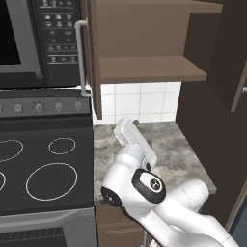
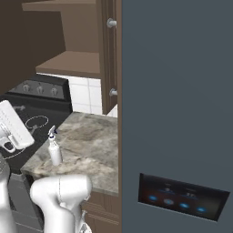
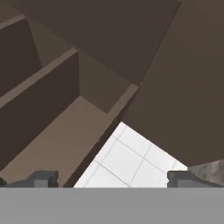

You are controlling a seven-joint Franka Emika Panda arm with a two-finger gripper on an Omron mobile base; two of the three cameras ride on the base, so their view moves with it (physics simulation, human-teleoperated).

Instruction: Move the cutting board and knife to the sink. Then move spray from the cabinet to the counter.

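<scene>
The spray, a slim white bottle with a blue-and-white nozzle, stands upright on the mottled stone counter near its front left corner. My gripper is open, its two dark fingertips far apart with nothing between them. It points at the open cabinet and its bare brown shelf. My white hand hovers over the counter, apart from the bottle. The cutting board, knife and sink are out of view.
A black stovetop with white rings lies left of the counter, under a black microwave. Cabinet doors hang open on both sides. White tiles back the counter. A tall grey panel stands close on the right.
</scene>
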